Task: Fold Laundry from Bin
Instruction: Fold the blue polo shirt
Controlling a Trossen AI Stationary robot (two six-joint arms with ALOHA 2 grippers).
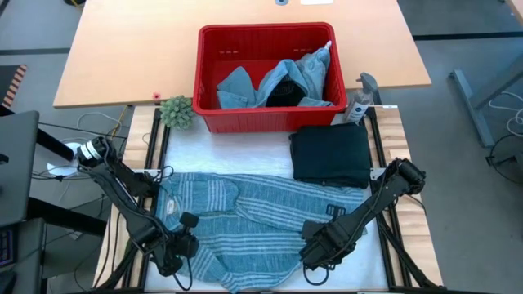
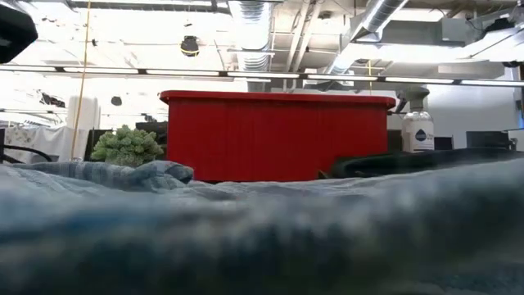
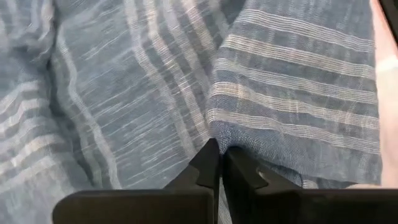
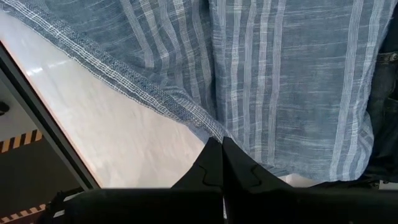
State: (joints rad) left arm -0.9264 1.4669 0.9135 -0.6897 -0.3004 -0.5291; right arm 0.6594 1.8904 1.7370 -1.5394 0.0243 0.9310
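The blue-grey striped cloth (image 1: 245, 224) lies spread and rumpled on the white mat, filling the near part of the low view (image 2: 246, 233). My left gripper (image 1: 181, 260) is shut at its near left part, and my right gripper (image 1: 315, 265) is shut at its near right edge. Behind the cloth stands the red bin (image 1: 265, 41), with light blue denim (image 1: 306, 77) and a dark garment (image 1: 282, 91) inside. A folded black garment (image 1: 331, 155) lies flat on the mat in front of the bin's right half. My left gripper (image 3: 221, 157) pinches a raised fold of the striped cloth (image 3: 231, 138) between its two fingers, slanting down from above. The cloth around it lies slack on the mat. My right gripper (image 4: 219, 148) pinches the cloth's hemmed edge (image 4: 202, 127) between its two fingers, pointing down from above. The cloth beside it lies flat, with bare mat on the outer side of the hem.
A small green plant (image 1: 176, 111) stands left of the bin, and a spray bottle (image 1: 359, 102) stands at the bin's right corner. Black frame rails (image 1: 155, 147) run along both sides of the mat. The wooden table (image 1: 122, 57) extends behind the bin.
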